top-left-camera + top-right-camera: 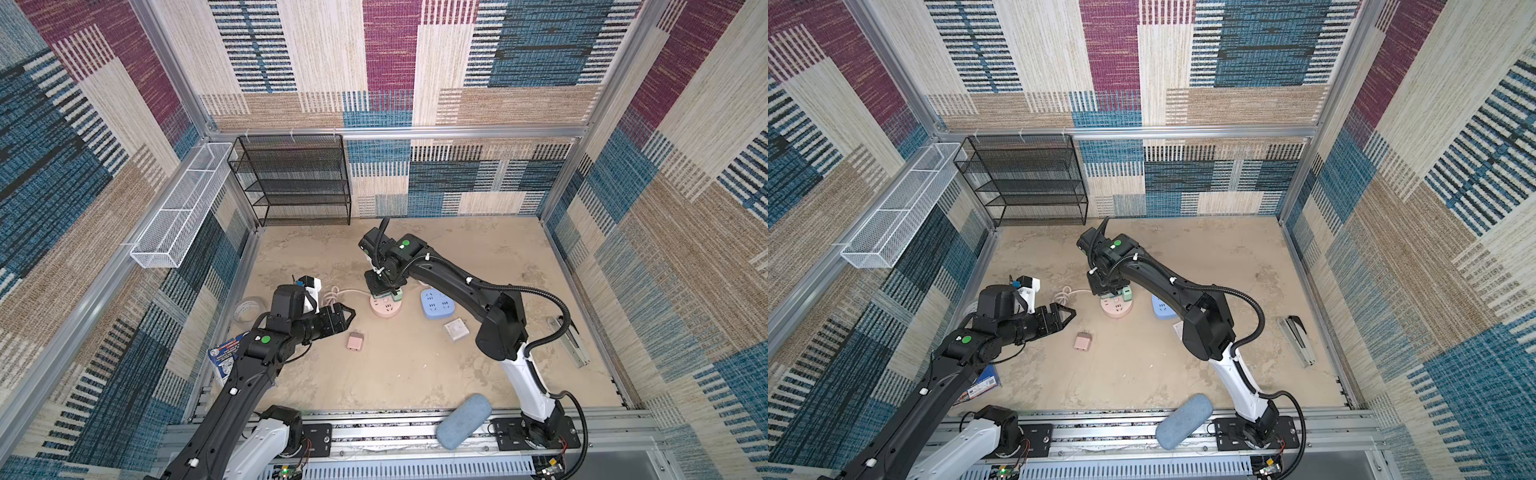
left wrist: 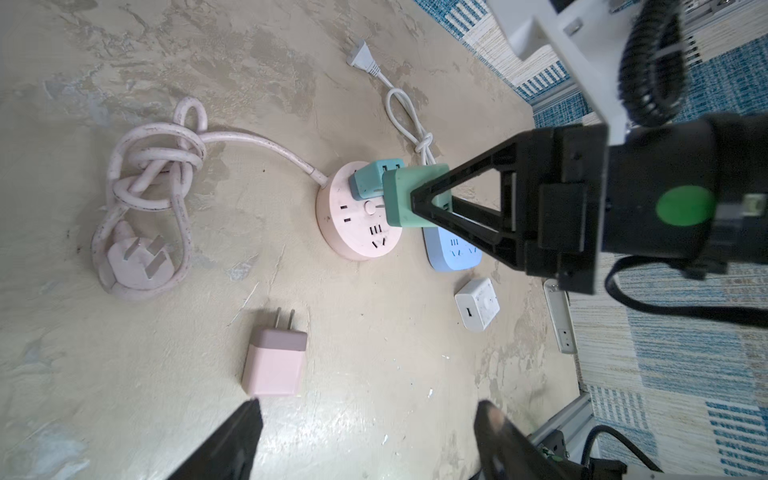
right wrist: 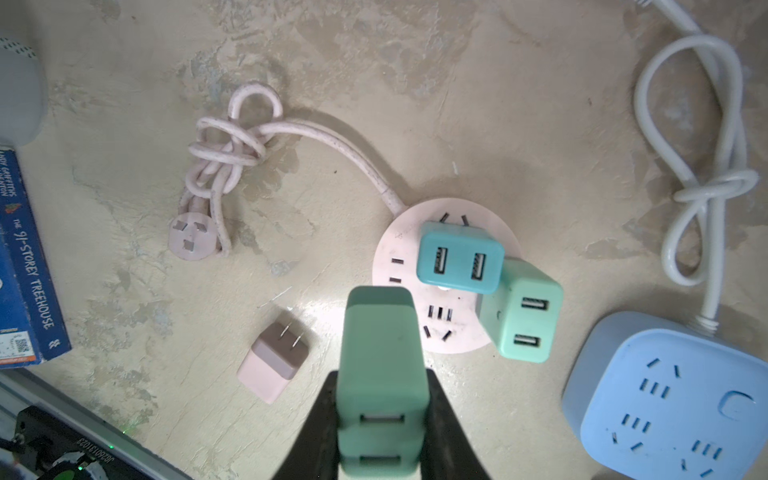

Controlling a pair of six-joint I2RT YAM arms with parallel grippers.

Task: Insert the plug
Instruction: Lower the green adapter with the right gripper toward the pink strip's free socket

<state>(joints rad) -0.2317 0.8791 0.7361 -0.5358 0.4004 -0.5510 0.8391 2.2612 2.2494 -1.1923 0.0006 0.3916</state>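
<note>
Above pink socket [image 3: 395, 249]: green plug [image 3: 382, 357] clamped in right hand [image 3: 382, 386] (left hand [image 2: 368, 407] spread, empty).

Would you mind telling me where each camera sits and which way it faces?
Both top views: high above the front, looking down at the table; both arms show.
Left wrist: on the left arm, facing the pink socket hub; the open left gripper shows.
Right wrist: on the right arm, looking down at the hub; the right gripper shows, shut on the green charger.
Shared: both wrist views show the hub and that charger.
</note>
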